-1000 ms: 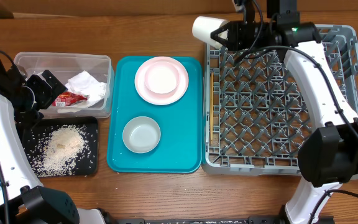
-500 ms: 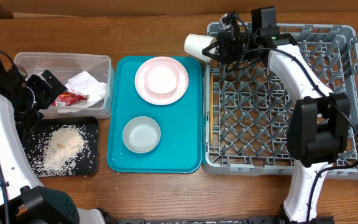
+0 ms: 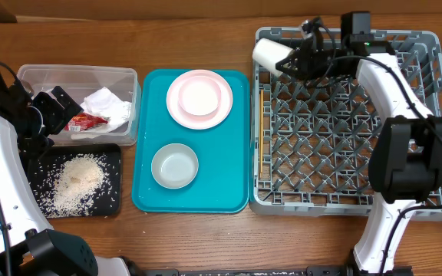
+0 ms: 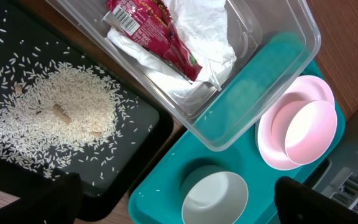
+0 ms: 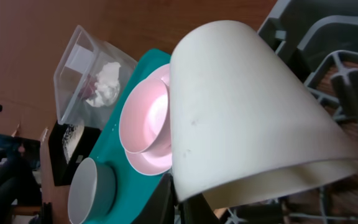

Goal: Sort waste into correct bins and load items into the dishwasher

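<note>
Whereas half a second ago the small white cup (image 3: 267, 52) hung left of the rack's edge, it now lies sideways above the far left corner of the dish rack (image 3: 336, 153). The right gripper (image 3: 285, 58) is clamped on its mouth end (not yet down on the pegs). Lowering it looks next. The left gripper (image 3: 51, 111) hovers spread and empty beside the clear tub (image 3: 75, 70).

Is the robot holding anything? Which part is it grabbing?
Yes. The right gripper holds the small white cup by its open rim end, over the dish rack. The left gripper is empty.
</note>
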